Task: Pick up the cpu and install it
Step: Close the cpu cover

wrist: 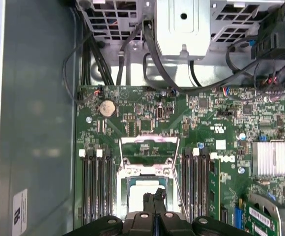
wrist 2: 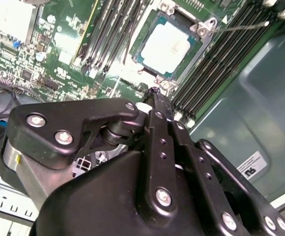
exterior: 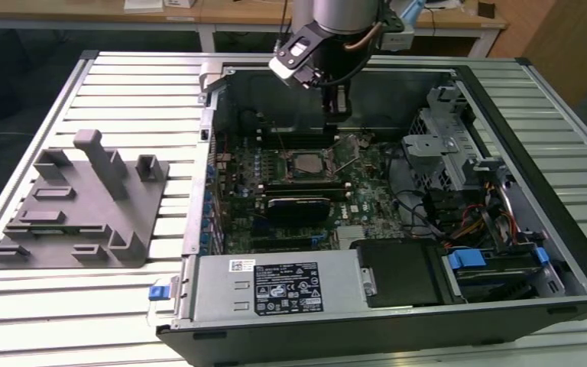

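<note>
We judge that the black tool (wrist 2: 156,96), fingers together and empty, hanging near the flat silver-topped square cpu (wrist 2: 169,43) on the green motherboard (wrist 2: 64,69), could knock it askew by dipping.

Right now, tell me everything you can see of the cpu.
The cpu is a small, flat, square chip with a pale silver-white metal top and a narrow darker border. It lies flat and level, seated in the socket on the green motherboard, with memory slots on either side. Nothing grips it: the gripper hangs just beside it in the second wrist view, its fingers pressed together and empty.
</note>
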`<state>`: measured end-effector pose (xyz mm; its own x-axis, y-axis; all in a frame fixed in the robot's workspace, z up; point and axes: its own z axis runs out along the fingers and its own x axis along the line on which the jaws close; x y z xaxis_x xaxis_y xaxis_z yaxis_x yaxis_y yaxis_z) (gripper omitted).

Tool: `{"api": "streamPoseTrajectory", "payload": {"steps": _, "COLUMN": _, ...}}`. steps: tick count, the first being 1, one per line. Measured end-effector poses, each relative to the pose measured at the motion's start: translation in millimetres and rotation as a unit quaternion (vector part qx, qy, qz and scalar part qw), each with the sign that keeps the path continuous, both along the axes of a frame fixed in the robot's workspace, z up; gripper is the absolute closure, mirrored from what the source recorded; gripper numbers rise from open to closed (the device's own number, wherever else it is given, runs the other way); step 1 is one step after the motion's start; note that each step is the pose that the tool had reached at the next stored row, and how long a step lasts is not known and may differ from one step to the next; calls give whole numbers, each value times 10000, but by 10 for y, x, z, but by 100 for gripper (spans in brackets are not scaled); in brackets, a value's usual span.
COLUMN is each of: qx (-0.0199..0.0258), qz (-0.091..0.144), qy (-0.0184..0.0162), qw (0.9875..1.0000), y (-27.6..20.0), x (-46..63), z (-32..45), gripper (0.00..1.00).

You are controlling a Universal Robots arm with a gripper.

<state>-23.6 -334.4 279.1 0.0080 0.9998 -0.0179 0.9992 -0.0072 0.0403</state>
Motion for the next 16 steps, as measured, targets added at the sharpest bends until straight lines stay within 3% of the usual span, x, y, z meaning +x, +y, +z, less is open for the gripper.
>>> {"api": "streamPoseTrajectory", "payload": {"steps": 9, "qx": 0, "qz": 0, "qy": 0, "qw": 10000, "y": 4, "x": 129, "z": -17, "gripper": 89}}
{"api": "streamPoseTrajectory", "payload": {"steps": 16, "qx": 0, "qz": 0, "qy": 0, "qw": 10000, "y": 9, "x": 313, "z": -46, "gripper": 89}}
